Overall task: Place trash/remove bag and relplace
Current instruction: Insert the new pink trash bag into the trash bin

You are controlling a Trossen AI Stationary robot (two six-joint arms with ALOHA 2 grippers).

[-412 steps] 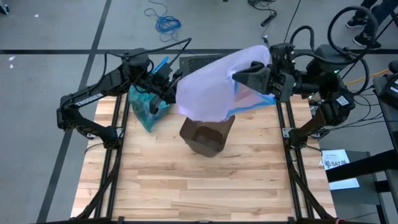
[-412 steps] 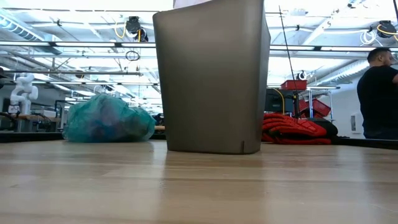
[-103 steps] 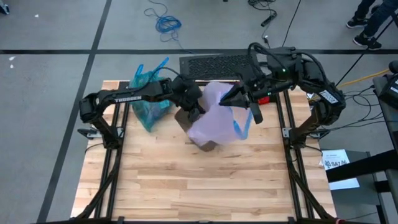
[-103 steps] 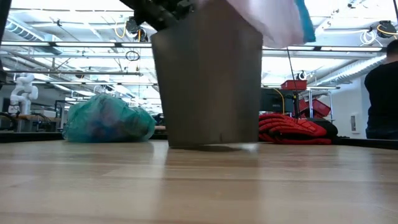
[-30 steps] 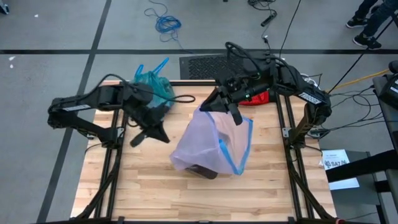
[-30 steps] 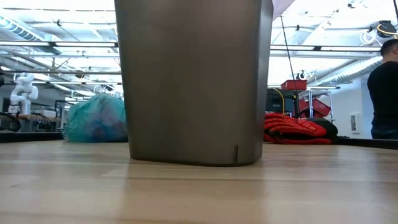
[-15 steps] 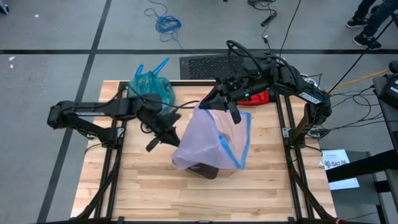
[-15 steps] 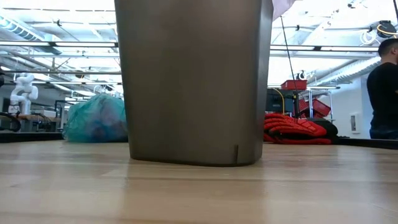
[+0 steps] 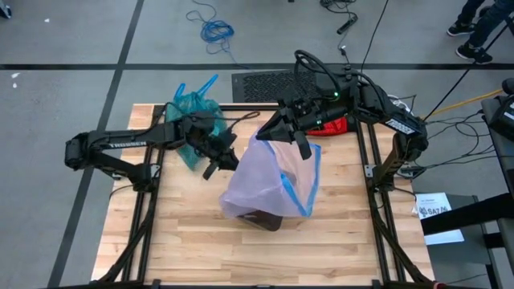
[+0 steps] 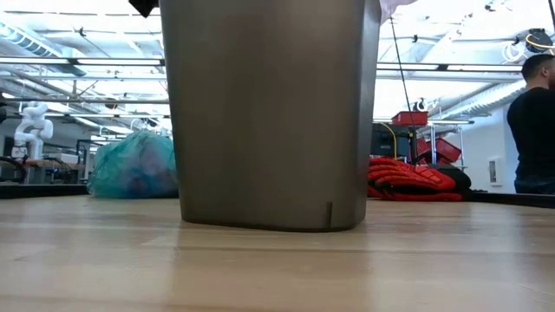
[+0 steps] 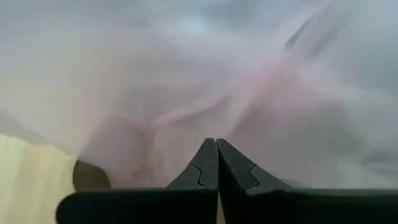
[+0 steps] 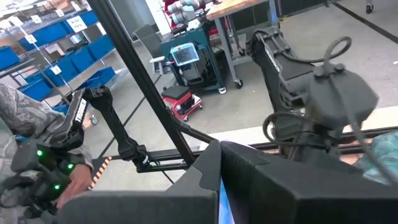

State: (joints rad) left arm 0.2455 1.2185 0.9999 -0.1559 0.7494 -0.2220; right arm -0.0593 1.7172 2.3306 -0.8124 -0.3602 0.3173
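I see the pale wooden plank worktop (image 9: 201,241) filling the middle of my overhead view, and on it stands the grey-brown plastic waste bin (image 10: 269,113), which looms close in the low view and sits upright on the boards. Draped over the bin from above is the pale pink translucent bag with a blue strip (image 9: 273,181); it covers most of the bin, so only the bin's dark lower edge shows from overhead. My right gripper (image 9: 277,135) is at the far upper edge of that pink bag, fingers pressed together on the plastic and holding the bag's top up. My left gripper (image 9: 227,163) is at the pink bag's left side, just beside it; in the left wrist view its fingers (image 11: 202,168) meet tip to tip with nothing between them, and pink film fills everything ahead. The thin teal-green translucent plastic bin liner (image 9: 195,112), knotted and bulging, lies on the far left corner of the worktop, well apart from the bin; in the low view it rests on the boards to the left of the bin. I cannot make out any trash scraps through its skin. A heap of red fabric (image 10: 412,184) lies at the far right of the worktop. A person in a dark top (image 10: 533,130) stands in the room beyond.
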